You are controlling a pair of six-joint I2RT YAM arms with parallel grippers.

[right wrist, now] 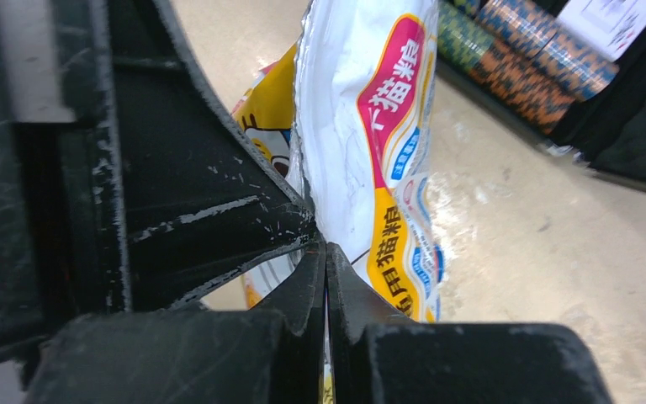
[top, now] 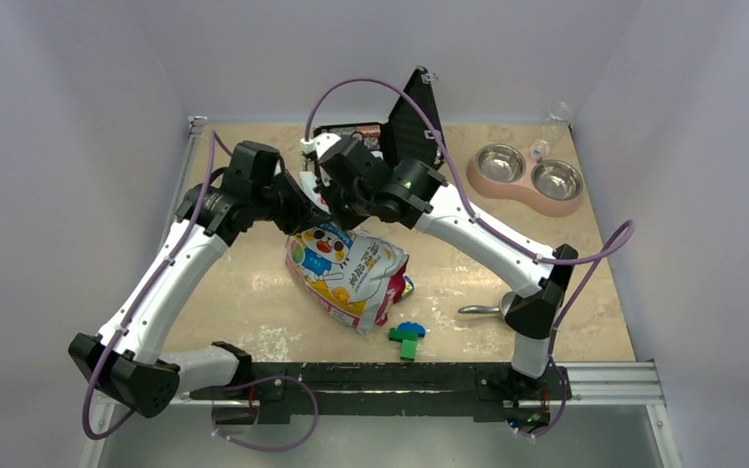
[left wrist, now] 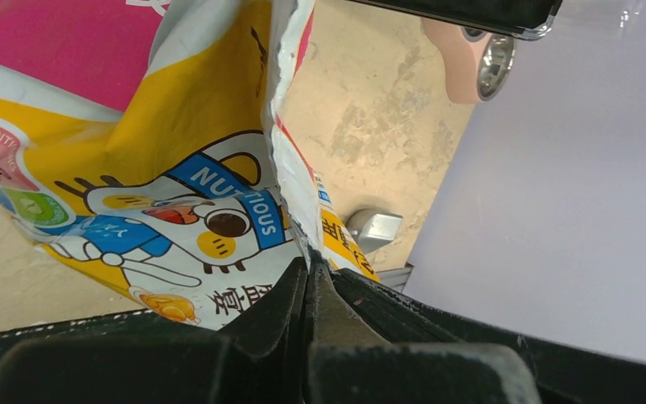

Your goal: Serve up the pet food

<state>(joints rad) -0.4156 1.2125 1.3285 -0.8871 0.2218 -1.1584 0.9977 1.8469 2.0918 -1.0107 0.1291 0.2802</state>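
Two grippers pinch the top of the food bag

The left gripper (left wrist: 307, 278) and right gripper (right wrist: 326, 261) are both squeezed tight on the bag (top: 346, 273)'s thin top edge. The pet food is probably hidden inside. The bag looks soft and floppy, so hold it near the rim. There is bare table (top: 566, 292) on the way to the bowls (top: 530, 178).

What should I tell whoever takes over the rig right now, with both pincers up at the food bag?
Grips: left pincer and right pincer are both shut on the top edge of the pet food bag, close beside each other.
Things: the bag lies mid-table with a ragged split at its top edge. No kibble is visible. The double bowl sits far right, and both cups look empty.
Done: bag gripped, apparently partly torn.
Left: finish opening it and get food into the bowl.
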